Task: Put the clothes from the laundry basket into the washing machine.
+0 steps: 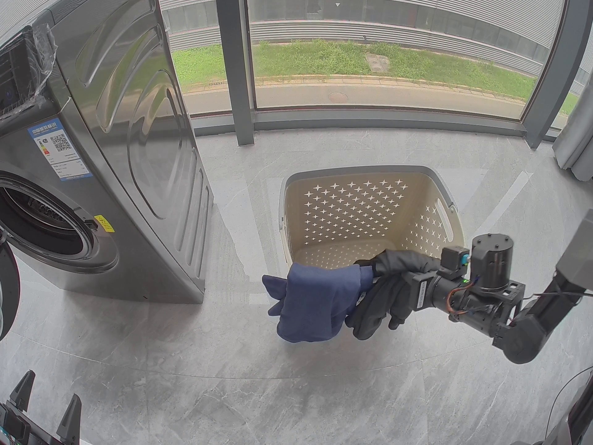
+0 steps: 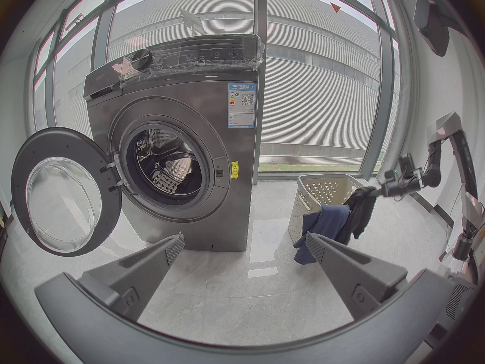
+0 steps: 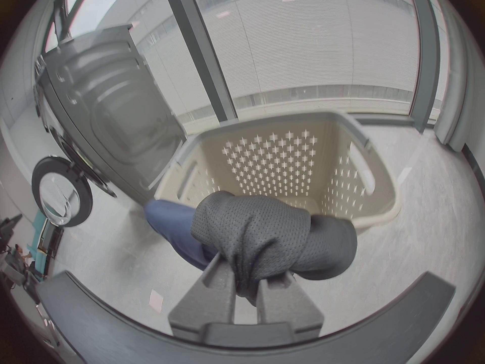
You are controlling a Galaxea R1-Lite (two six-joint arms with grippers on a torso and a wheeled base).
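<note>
Pale grey floor tiles (image 1: 247, 378) lie open in front of the washing machine (image 1: 142, 156), and a strip of bare floor separates the machine's side panel from the laundry basket (image 1: 296, 186), which stands well short of the window wall (image 1: 383, 63). A curtain (image 1: 577, 137) hangs at the far right edge. The machine's round door (image 2: 65, 198) is swung fully open on its hinge, to the side of the machine away from the basket, and leaves the drum opening (image 2: 166, 165) unobstructed. The left gripper (image 2: 243, 241) hangs low in front of the machine with its jaws spread wide and nothing between them. The right gripper (image 3: 247, 279) is clenched on a dark grey mesh garment (image 1: 386, 285), which bulges over its fingers; a blue garment (image 1: 318, 301) hangs with it in the same bundle and droops on the side toward the machine. The bundle is in the air, off the floor, just outside the near corner of the basket and well apart from the drum opening. The basket is cream plastic with a grey rim, star-shaped holes in its walls and slot handles. Clear plastic film (image 2: 197, 59) wraps the machine's control panel. A blue-and-white label (image 2: 241, 104) with coloured bars and a square code sits on the front panel above the drum, and a small yellow sticker (image 2: 235, 170) sits beside the opening; the print on both is too small to make out.
</note>
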